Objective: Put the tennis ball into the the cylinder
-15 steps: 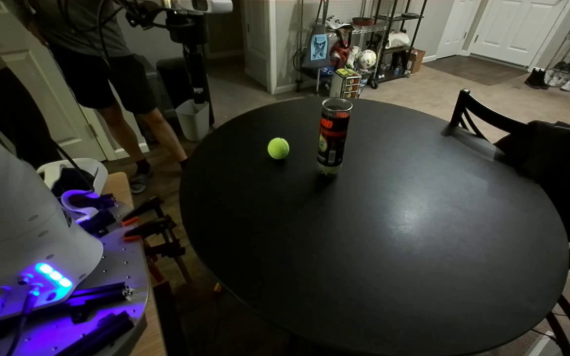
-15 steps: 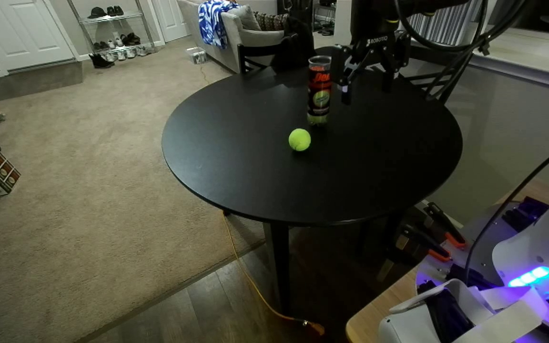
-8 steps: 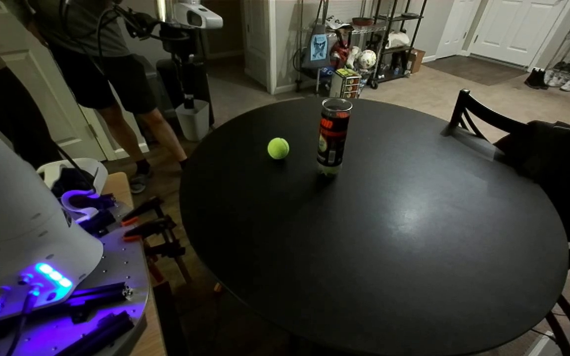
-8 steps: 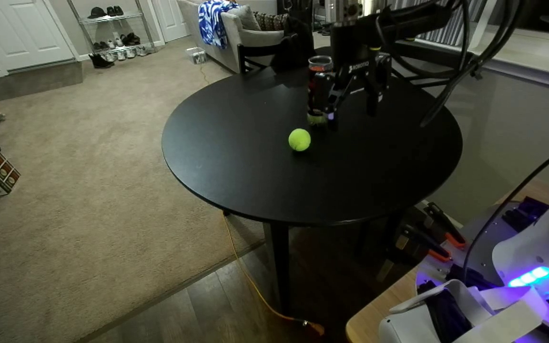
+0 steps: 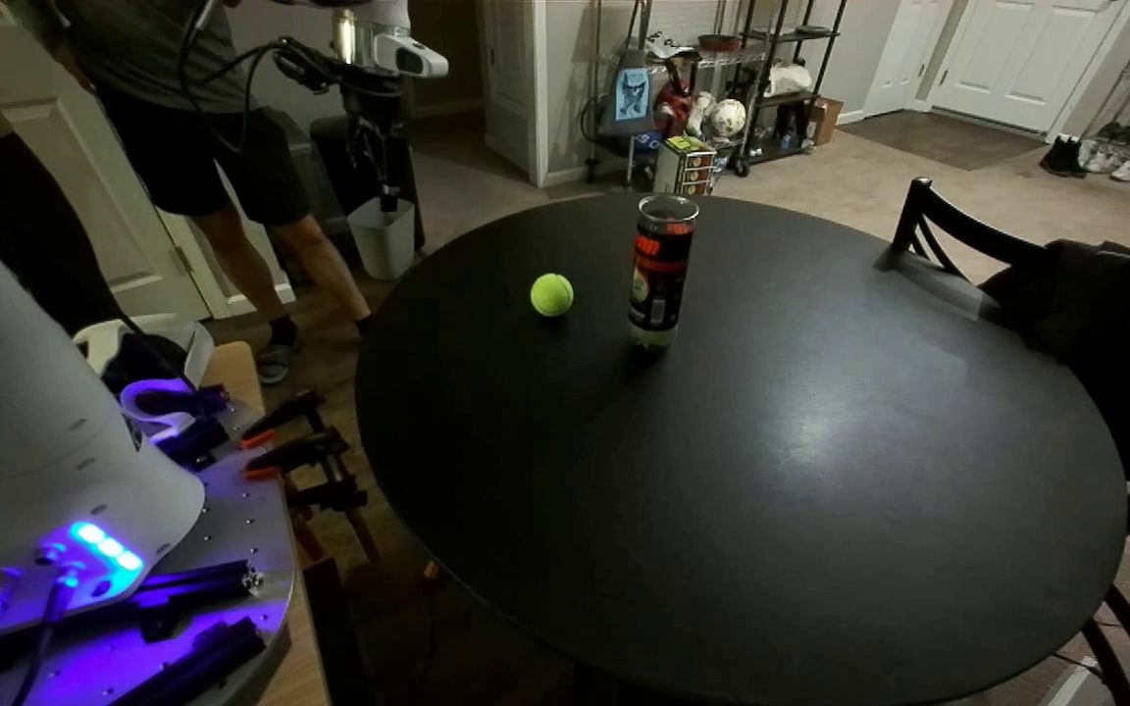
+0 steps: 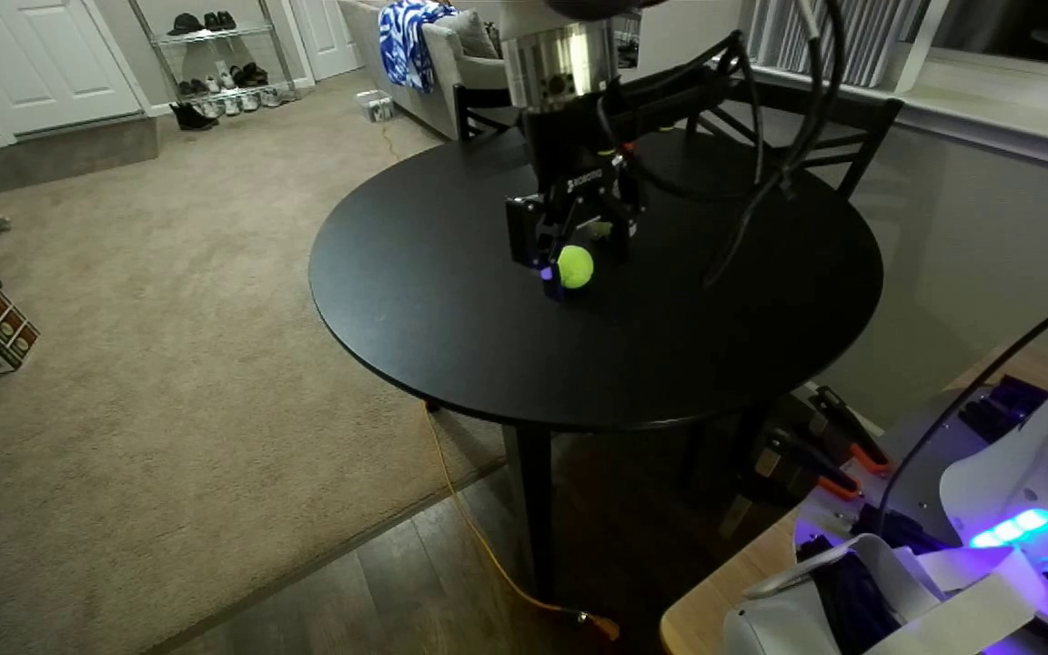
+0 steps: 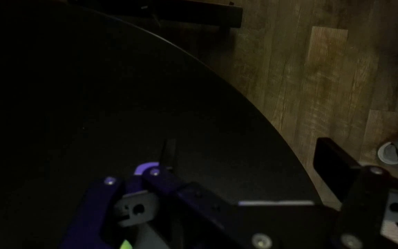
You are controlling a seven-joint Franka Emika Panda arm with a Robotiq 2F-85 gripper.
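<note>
The fuzzy yellow-green tennis ball (image 5: 552, 295) rests on the black round table in both exterior views (image 6: 576, 267). The cylinder (image 5: 661, 275), dark with red lettering and a clear open top, stands upright beside it; in an exterior view only its pale base (image 6: 600, 229) shows behind the gripper. My gripper (image 6: 588, 260) is open, pointing down, one finger covering the ball's left edge there. In an exterior view the gripper (image 5: 385, 186) appears left of the table, apart from the ball. In the wrist view its fingers (image 7: 250, 155) are wide apart with nothing between; a tiny yellow-green patch at the bottom is too small to identify.
The round black table (image 5: 820, 549) has its curved edge under the gripper in the wrist view (image 7: 219, 138). Chairs (image 5: 967, 230) stand at its side. A person (image 5: 202, 127) stands behind the arm. Cables (image 6: 760, 164) hang from the arm. A grey bin (image 5: 384, 238) stands on the floor.
In an exterior view my gripper has moved left and down, now overlapping the ball and hiding most of the cylinder. The ball and cylinder have not moved.
</note>
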